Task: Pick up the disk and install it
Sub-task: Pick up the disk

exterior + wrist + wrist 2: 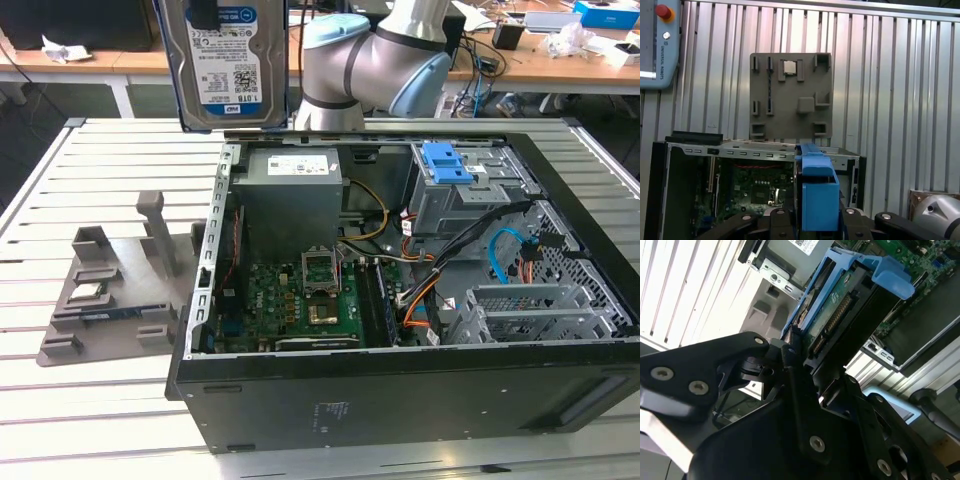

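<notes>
Pick is done: my gripper (799, 352) is clamped on the disk (225, 60); the disk hangs upright, lifted above the open computer case (400, 390); install is not yet done, the disk being well apart from the blue-tabbed drive cage (455, 195) inside the case.

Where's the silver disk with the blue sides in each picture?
Exterior view: the flat silver disk with blue rails hangs at the top, above the black computer case.
Second wrist view: the disk sits edge-on in the black pincer.
First wrist view: its blue end stands before the case.
Shared landmark: the green motherboard.
</notes>
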